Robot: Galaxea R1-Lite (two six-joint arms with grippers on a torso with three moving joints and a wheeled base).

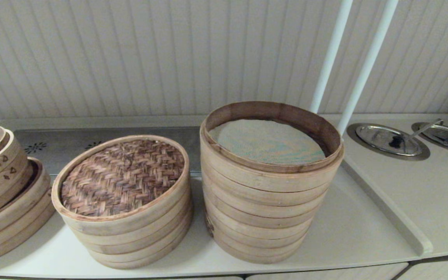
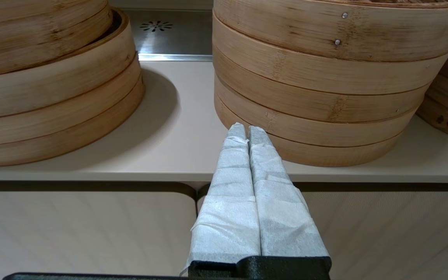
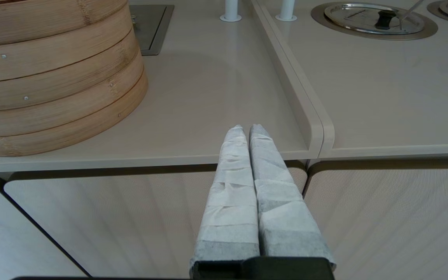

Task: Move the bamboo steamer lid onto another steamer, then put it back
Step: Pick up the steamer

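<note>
The bamboo steamer lid (image 1: 122, 177), dark woven top in a pale rim, lies on the shorter middle stack (image 2: 325, 89). To its right stands the tallest steamer stack (image 1: 266, 186), uncovered, with a grey-green mesh liner (image 1: 266, 140); its lower rings (image 3: 53, 77) show in the right wrist view. Neither arm shows in the head view. My left gripper (image 2: 247, 130) is shut and empty in front of the counter edge, pointing at the base of the lidded stack. My right gripper (image 3: 247, 130) is shut and empty, off the counter's front edge, right of the tall stack.
A third stack (image 1: 2, 194) with a tilted, cut-out-marked basket stands at the far left. Two white poles (image 1: 333, 54) rise behind the tall stack. A raised ridge (image 1: 387, 210) divides the counter; round steel lids (image 1: 389, 140) are set into the right section. Cabinet fronts (image 3: 130, 225) lie below.
</note>
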